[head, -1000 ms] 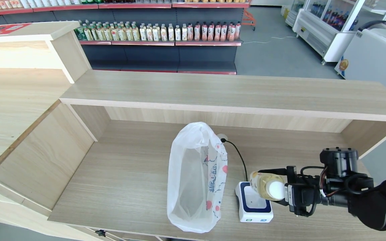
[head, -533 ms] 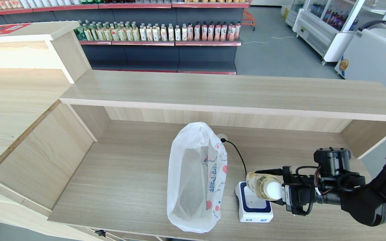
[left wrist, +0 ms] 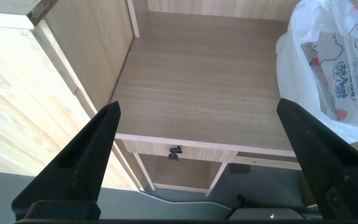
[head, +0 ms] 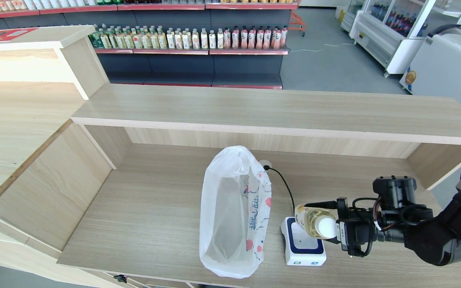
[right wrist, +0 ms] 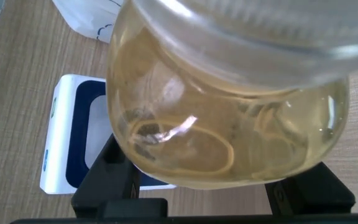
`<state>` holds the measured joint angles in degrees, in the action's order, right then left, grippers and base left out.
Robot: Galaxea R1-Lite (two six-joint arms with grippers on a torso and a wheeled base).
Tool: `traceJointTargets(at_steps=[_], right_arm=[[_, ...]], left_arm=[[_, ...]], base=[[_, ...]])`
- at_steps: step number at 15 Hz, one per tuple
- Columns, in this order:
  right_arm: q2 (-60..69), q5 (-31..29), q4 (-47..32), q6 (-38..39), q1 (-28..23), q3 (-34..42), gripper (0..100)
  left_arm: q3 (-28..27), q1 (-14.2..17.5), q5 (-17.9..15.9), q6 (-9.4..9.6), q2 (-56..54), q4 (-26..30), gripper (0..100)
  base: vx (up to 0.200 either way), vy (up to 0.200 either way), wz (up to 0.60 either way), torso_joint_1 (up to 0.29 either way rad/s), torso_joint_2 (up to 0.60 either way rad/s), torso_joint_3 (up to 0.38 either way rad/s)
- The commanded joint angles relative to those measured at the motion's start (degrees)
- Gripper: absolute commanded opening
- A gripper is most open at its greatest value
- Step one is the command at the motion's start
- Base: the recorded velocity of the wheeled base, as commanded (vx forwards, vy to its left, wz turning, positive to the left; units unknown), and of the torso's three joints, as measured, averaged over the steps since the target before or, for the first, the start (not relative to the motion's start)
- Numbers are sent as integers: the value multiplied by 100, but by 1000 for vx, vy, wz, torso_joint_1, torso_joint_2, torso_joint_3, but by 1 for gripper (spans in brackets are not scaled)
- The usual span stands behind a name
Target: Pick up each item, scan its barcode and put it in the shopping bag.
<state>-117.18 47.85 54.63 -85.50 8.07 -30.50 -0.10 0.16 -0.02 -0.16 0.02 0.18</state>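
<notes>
Gripping the bottle (head: pixel 309 219) sideways over the scanner (head: pixel 303 250), the right end effector (head: pixel 321 221) had the bag (head: pixel 232 216) close on its left

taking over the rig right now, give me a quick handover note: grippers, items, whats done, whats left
Left gripper: open, holding nothing, off the counter's near edge beside the shopping bag.
Right gripper: shut on the bottle, held on its side above the scanner.
The shopping bag stands open on the counter, left of the scanner, nothing visible inside.
Done: bottle picked up and brought to the scanner; cannot tell if it scanned.
Left: bottle into the bag.
</notes>
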Motion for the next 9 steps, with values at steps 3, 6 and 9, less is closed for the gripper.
traceJointTargets(at_steps=[3, 6, 9], right_arm=[[-130, 119, -40, -10, 28, -132, 0], [-236, 234, -40, -45, 81, -246, 0], [-297, 260, -40, -80, 89, -316, 0]], left_arm=[[1, 2, 2, -2, -2, -1, 100], [1, 2, 2, -2, -2, -1, 100], [1, 2, 2, -2, -2, -1, 100]], base=[[0, 0, 0, 0, 0, 0], [0, 0, 0, 0, 0, 0], [0, 0, 0, 0, 0, 0]])
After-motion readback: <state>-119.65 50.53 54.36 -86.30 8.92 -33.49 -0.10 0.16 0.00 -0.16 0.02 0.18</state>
